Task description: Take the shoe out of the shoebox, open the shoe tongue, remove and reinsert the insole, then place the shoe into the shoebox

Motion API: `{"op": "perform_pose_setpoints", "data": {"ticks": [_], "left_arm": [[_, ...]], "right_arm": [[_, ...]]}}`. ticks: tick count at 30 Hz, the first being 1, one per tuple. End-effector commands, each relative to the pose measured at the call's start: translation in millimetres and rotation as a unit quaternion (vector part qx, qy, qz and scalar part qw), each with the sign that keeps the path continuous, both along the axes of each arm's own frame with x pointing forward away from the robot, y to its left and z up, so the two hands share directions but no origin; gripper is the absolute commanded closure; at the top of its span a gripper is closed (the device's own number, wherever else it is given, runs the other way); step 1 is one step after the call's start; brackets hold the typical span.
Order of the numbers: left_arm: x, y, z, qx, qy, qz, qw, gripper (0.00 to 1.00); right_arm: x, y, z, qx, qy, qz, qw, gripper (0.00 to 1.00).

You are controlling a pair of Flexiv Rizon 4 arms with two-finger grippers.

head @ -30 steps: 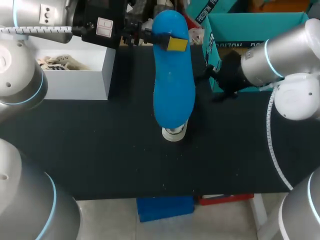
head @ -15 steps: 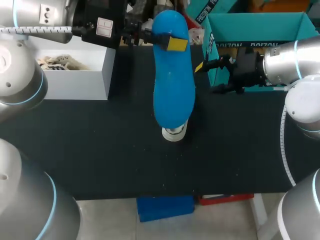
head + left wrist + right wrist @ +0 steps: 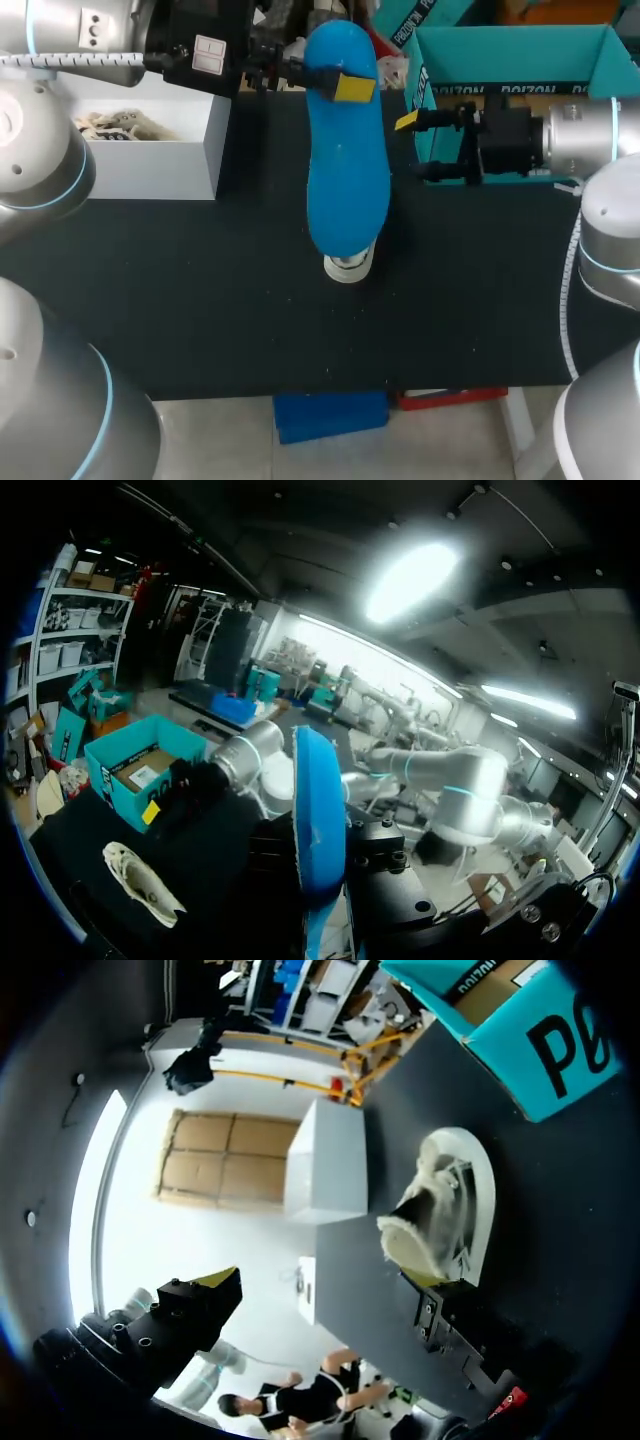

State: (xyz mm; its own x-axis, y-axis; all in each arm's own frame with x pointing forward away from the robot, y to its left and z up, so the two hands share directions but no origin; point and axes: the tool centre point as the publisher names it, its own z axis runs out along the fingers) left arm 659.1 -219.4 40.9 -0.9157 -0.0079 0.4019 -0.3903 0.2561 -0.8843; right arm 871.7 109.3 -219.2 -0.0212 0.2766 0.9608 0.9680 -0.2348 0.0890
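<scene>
A long blue insole hangs over the middle of the table with my left gripper shut on its far end. In the left wrist view the insole stands edge-on between my fingers. Under it lies the white shoe, only its heel showing from above; it also lies on the black mat as the shoe. My right gripper stands open just right of the insole, in front of the teal shoebox. The shoe lies ahead of my right gripper, close to one finger.
A white box holding pale cord-like stuff sits at the back left, and the same white box stands beyond the shoe. The teal shoebox stands open at the back right. Black mat covers the whole table top.
My right arm has swung its gripper round, from pointing slantwise down to level and open facing the insole. The left arm and insole have not moved.
</scene>
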Motion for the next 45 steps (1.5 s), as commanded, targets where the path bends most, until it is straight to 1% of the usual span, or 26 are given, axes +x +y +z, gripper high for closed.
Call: {"op": "perform_pose_setpoints", "data": {"ticks": [1, 4, 6, 12, 14, 16, 19, 23, 25, 27, 28, 45], "left_arm": [[-0.4, -1, 0, 0.002, 0.0, 0.002, 1.0, 1.0], [-0.4, -1, 0, 0.002, 0.0, 0.002, 1.0, 1.0], [-0.4, -1, 0, 0.002, 0.0, 0.002, 1.0, 1.0], [-0.4, -1, 0, 0.002, 0.0, 0.002, 1.0, 1.0], [-1.9, -9, -6, 0.0, -0.051, -0.003, 0.999, 1.0], [-5.6, -16, -19, 0.013, -0.119, -0.01, 0.993, 1.0], [-3.6, -26, -39, 0.014, -0.185, -0.007, 0.983, 1.0], [6.0, -38, -70, 0.025, -0.293, 0.016, 0.956, 1.0], [10.2, -41, -83, 0.026, -0.356, 0.028, 0.934, 1.0], [15.0, -45, -96, 0.027, -0.399, 0.03, 0.916, 1.0], [17.0, -47, -102, 0.036, -0.416, 0.026, 0.908, 1.0], [17.0, -47, -102, 0.036, -0.416, 0.026, 0.908, 1.0]], "right_arm": [[1.1, 2, 1, 0.057, -0.014, 0.017, 0.998, 0.0], [0.5, 5, 4, 0.077, -0.015, 0.029, 0.997, 0.0], [0.4, 7, 5, 0.054, -0.02, 0.034, 0.998, 0.0], [-0.5, 9, 6, 0.057, -0.018, 0.039, 0.997, 0.0], [-0.5, 9, 6, 0.057, -0.018, 0.039, 0.997, 0.0], [-0.5, 9, 6, 0.057, -0.018, 0.039, 0.997, 0.0], [-0.5, 9, 6, 0.057, -0.018, 0.039, 0.997, 0.0], [-0.5, 9, 6, 0.057, -0.018, 0.039, 0.997, 0.0], [-0.5, 9, 6, 0.057, -0.018, 0.039, 0.997, 0.0], [-0.5, 9, 6, 0.057, -0.018, 0.039, 0.997, 0.0], [-0.5, 9, 6, 0.057, -0.018, 0.039, 0.997, 0.0], [-0.5, 9, 6, 0.057, -0.018, 0.039, 0.997, 0.0]]}}
